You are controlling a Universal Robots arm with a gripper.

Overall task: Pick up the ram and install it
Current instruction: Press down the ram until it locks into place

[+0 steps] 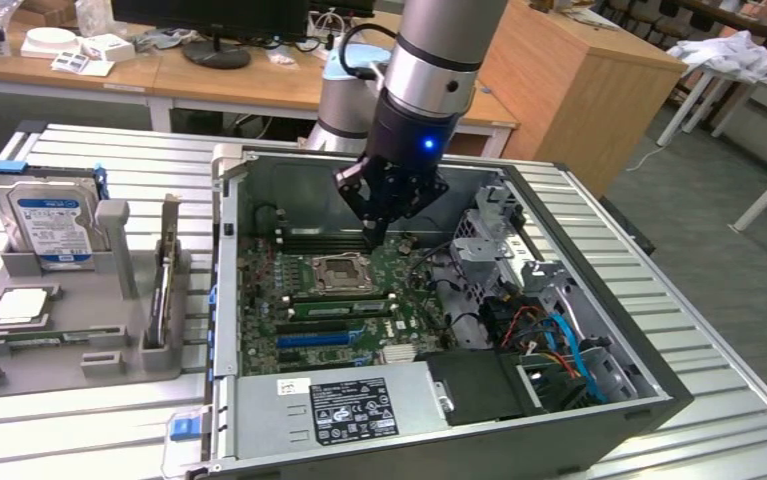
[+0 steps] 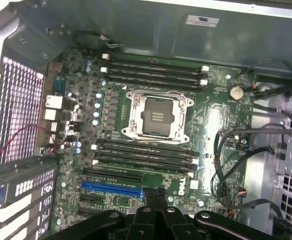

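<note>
Ram (image 1: 167, 270): it stands on edge in a slot of the gray holder (image 1: 90, 345), outside the computer case (image 1: 227, 300), on the exterior view's left; I am well apart from it.
Holder's other parts: 1 hard drive (image 1: 47, 215) with a blue label stands upright at the far end, and 1 square silver CPU chip (image 1: 19, 306) lies flat near it.
My gripper (image 1: 376, 238): fingers clenched together, nothing visible between them, hanging inside the open case well above the motherboard (image 2: 210, 130).
Below me: the open CPU socket (image 2: 158, 117), with 4 black memory slots (image 2: 153, 71) on one side and 4 more (image 2: 146, 155) on the other.
Nearest my fingertips: the black memory slots beside the socket.
Case front: the power supply (image 1: 350, 405).
</note>
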